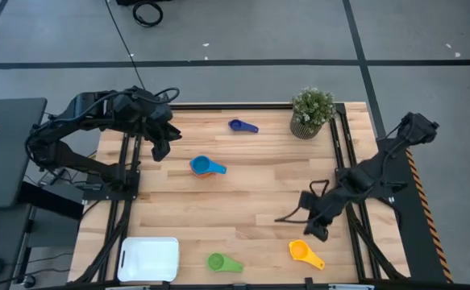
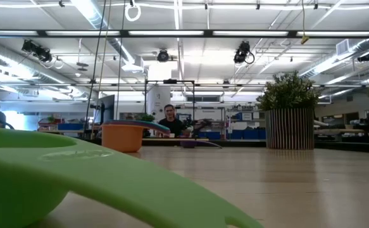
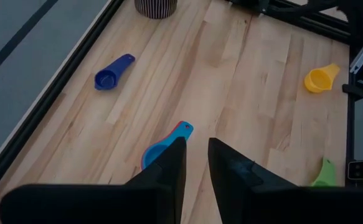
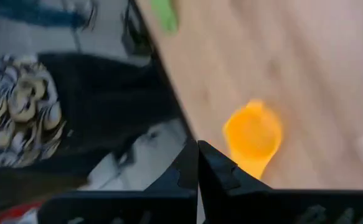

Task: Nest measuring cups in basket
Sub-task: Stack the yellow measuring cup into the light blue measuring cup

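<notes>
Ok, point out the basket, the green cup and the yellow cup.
basket (image 1: 148,258): high view, on its white floor.
green cup (image 1: 216,262): high view, on its round bowl.
yellow cup (image 1: 300,250): high view, on its round bowl.

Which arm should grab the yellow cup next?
Right, probably. The right gripper hangs just beside the yellow cup, which fills its wrist view. The left gripper is far across the table, nearer the bright blue cup.
</notes>
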`<state>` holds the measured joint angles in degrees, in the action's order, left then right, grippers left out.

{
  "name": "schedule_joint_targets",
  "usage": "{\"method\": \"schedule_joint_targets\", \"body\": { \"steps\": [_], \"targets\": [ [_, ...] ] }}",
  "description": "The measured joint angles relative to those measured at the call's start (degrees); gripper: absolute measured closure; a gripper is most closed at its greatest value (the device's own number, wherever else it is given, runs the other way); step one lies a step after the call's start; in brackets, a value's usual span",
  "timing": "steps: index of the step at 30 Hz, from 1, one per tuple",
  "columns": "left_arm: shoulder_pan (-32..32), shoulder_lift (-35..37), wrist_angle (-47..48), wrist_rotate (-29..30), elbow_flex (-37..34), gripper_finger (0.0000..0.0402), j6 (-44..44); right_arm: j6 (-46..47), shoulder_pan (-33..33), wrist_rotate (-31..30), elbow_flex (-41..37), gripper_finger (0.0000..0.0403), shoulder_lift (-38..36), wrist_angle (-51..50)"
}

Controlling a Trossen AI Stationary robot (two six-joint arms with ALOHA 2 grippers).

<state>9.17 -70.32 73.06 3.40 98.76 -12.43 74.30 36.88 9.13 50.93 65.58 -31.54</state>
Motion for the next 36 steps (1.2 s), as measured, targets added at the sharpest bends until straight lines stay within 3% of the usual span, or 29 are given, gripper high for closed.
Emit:
{"method": "schedule_joint_targets", "body": {
  "steps": [3, 8, 13, 19, 24, 27, 32, 36],
  "targets": [
    [0.0, 0.0, 0.0, 0.0, 0.0, 0.0326, 0.0, 5.3, 1.4, 4.0, -5.1, 0.0382, 0.0, 6.4],
    [0.0, 0.0, -0.6, 0.0, 0.0, 0.0326, 0.0, 12.5, 2.0, 4.4, -11.6, 0.0363, 0.0, 14.1],
    [0.0, -0.1, -2.6, 0.0, 0.0, 0.0326, -0.8, 15.2, 2.0, 5.6, -14.4, 0.0333, 0.0, 15.0],
    [0.0, -0.1, -2.9, 0.0, 0.0, 0.0326, -0.9, 13.1, 1.9, 3.8, -16.4, 0.0294, 0.0, 15.0],
    [0.0, -0.1, -2.9, 0.0, 0.0, 0.0326, -0.9, 9.6, 1.9, 0.1, -17.8, 0.0288, 1.6, 15.1],
    [0.0, -0.1, -2.9, 0.0, 0.0, 0.0326, -0.9, 6.1, 1.9, 0.1, -17.7, 0.0289, 4.4, 16.9],
    [0.0, -0.1, -2.9, 0.0, 0.0, 0.0326, -0.9, 2.6, 2.0, 5.7, -17.7, 0.0290, 9.4, 18.6],
    [0.0, -0.1, -3.1, 0.0, 0.0, 0.0326, -0.9, 2.1, 1.8, 4.8, -17.7, 0.0290, 13.0, 20.3]
  ]
}}
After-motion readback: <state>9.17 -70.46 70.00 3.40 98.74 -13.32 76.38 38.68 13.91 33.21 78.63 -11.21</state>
